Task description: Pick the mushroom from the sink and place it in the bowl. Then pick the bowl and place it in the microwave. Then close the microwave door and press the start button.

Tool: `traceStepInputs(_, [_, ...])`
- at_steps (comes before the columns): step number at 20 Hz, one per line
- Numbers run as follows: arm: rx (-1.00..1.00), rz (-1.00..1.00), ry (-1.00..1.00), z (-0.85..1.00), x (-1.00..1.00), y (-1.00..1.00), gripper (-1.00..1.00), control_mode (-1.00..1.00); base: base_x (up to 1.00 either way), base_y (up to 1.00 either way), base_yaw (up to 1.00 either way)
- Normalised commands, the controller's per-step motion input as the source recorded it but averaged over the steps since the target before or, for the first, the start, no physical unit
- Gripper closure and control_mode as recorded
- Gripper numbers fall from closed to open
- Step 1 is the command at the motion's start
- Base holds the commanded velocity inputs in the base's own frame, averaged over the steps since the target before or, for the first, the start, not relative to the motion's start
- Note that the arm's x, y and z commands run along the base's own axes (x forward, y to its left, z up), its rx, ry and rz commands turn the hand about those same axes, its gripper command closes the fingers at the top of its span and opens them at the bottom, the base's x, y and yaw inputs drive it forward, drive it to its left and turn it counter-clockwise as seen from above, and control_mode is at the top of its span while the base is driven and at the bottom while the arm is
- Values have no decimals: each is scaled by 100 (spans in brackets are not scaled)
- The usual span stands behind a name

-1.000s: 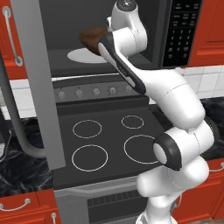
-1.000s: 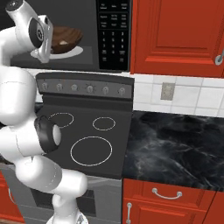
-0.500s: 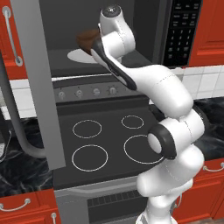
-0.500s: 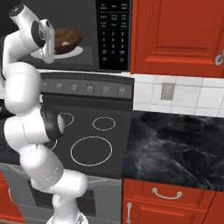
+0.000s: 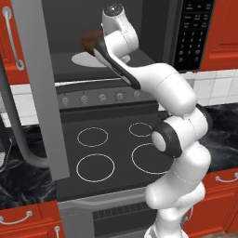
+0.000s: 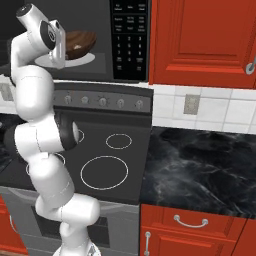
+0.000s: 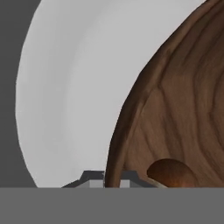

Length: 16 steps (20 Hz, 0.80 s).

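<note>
The dark brown wooden bowl is inside the open microwave, just over its white turntable. I cannot tell whether they touch. My gripper is shut on the bowl's rim, one finger tip on each side of the wall. In the hand view the bowl covers the right side, with the brown-capped mushroom lying inside it and the turntable beneath. The microwave door stands swung open to the left. The sink is out of view.
Below the microwave is the black stovetop with a knob panel. Red cabinets flank the microwave, and a black marble counter lies to the right. The microwave door's curved grey handle rises at the left edge.
The hand and upper arm have swung a little left and deeper into the microwave. The bowl stays gripped at nearly the same spot over the turntable.
</note>
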Motion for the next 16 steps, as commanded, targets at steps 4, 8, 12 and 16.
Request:
traceStepInputs(4, [0, 0, 5, 0, 0, 0, -100, -100, 0, 0, 0])
traceStepInputs(8, [0, 0, 2, 0, -34, 0, -100, -100, 0, 0, 0])
traceStepInputs(12, [1, 0, 0, -2, -83, 0, -100, -100, 0, 0, 0])
traceStepInputs(16, [5, 0, 0, -34, -100, -9, -100, -100, 0, 0, 0])
